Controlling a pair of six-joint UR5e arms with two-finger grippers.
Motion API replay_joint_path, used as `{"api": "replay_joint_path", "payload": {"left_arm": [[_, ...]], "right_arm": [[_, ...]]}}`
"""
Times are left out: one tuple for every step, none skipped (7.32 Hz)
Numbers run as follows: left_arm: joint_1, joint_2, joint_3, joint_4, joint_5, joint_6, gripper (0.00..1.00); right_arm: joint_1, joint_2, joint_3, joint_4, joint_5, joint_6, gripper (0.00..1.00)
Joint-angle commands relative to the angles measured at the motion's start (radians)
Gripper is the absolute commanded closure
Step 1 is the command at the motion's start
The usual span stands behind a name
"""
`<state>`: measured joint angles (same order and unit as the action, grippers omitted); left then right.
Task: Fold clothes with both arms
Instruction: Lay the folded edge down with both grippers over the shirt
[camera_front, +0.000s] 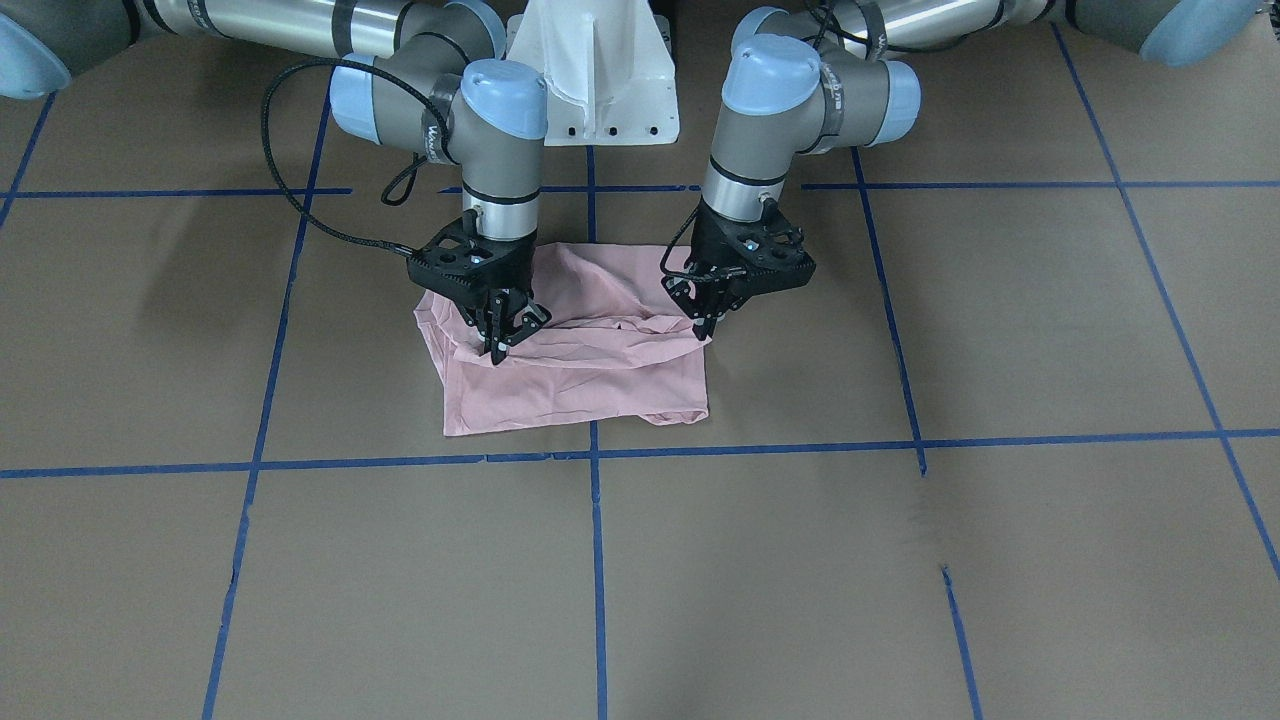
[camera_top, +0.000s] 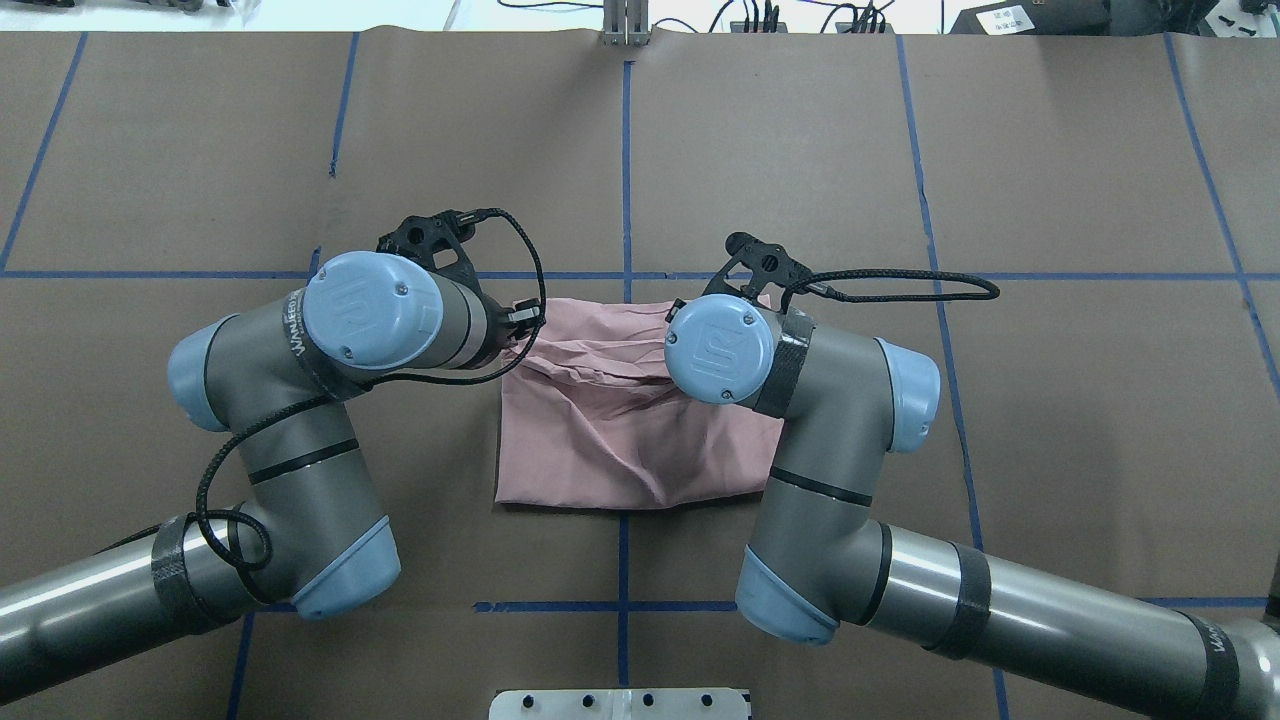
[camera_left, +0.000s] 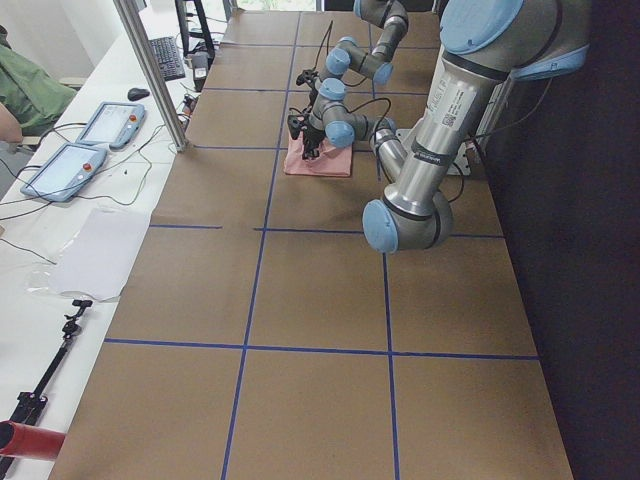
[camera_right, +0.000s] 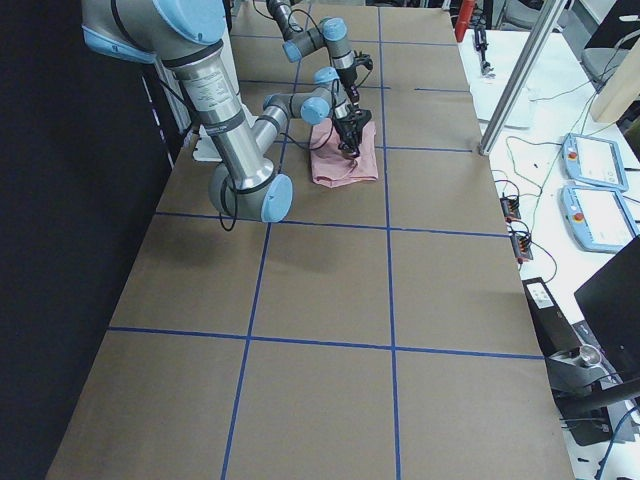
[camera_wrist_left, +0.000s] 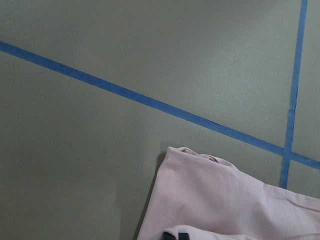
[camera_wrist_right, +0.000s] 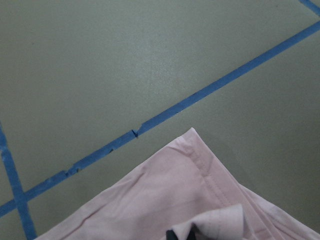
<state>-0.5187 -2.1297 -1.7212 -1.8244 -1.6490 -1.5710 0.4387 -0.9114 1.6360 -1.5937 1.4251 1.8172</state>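
From the front, you see the pale pink fabric T-shirt (camera_front: 580, 385), rumpled and doubled over, at centre frame on the brown paper-covered counter (camera_front: 900, 600). The right claw (camera_front: 500, 340) and left claw (camera_front: 705, 322) each pinch its top layer. Overhead, it lies mid-frame, creased.

Bright and even throughout, lit from overhead. Soft, blurred shadows on the brown table (camera_front: 1050, 320) beside both arms, and a thin dark rim under the T-shirt (camera_front: 580, 390) edge. Streaks of white glare along the metal tubes of the right arm (camera_front: 280, 25) and the left arm (camera_front: 950, 25). Blown out to white past the far table edge in the overhead view. Near-black along the robot's side in both side views. Greenish and slightly soft in the wrist views, with the cloth nearest the lens blurred.
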Motion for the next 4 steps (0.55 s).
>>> {"api": "replay_joint_path", "payload": {"left_arm": [[-0.001, 0.004, 0.000, -0.009, -0.002, 0.002, 1.00], [-0.001, 0.004, 0.000, -0.009, -0.002, 0.002, 1.00], [-0.001, 0.008, -0.003, -0.009, -0.005, 0.032, 0.04], [-0.015, 0.019, -0.052, -0.006, -0.018, 0.184, 0.00]], "right_arm": [[0.000, -0.001, -0.001, 0.000, 0.000, -0.001, 0.87], [0.002, -0.001, -0.001, 0.000, 0.000, -0.031, 0.46], [0.000, 0.000, -0.001, -0.008, 0.000, -0.085, 0.00], [0.002, 0.005, 0.002, -0.005, 0.012, -0.123, 0.00]]}}
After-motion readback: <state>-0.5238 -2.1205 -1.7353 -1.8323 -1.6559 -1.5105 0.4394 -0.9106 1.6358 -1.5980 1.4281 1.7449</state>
